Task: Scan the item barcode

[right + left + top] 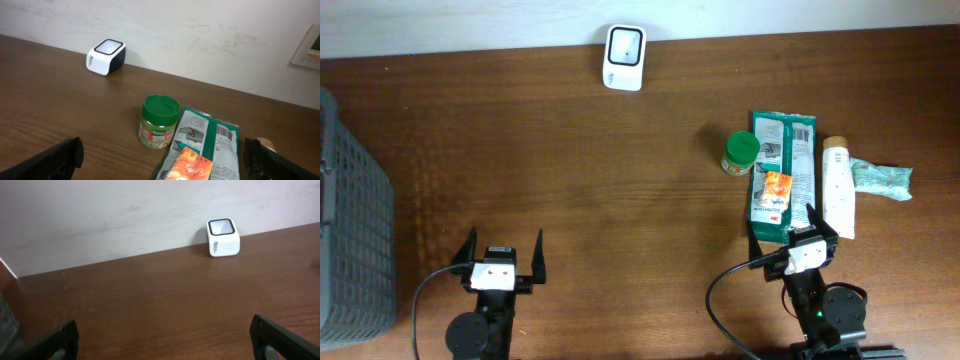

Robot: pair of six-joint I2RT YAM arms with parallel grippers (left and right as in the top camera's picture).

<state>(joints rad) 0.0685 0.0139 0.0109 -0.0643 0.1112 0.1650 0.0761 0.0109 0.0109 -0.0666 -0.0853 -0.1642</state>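
A white barcode scanner (624,57) stands at the table's far edge against the wall; the left wrist view shows the scanner (223,237) far ahead to the right, and the right wrist view shows the scanner (106,56) far to the left. At the right lie several items: a green-lidded jar (740,153), a green and white packet (783,175) with a barcode facing up, and an orange sachet (776,188) on top of it. My right gripper (783,232) is open just short of the packet's near end. My left gripper (505,240) is open over bare wood.
A white bottle (838,187) and a teal pouch (882,178) lie right of the packet. A grey mesh basket (350,230) fills the left edge. In the right wrist view, the jar (159,121) stands left of the packet (207,145).
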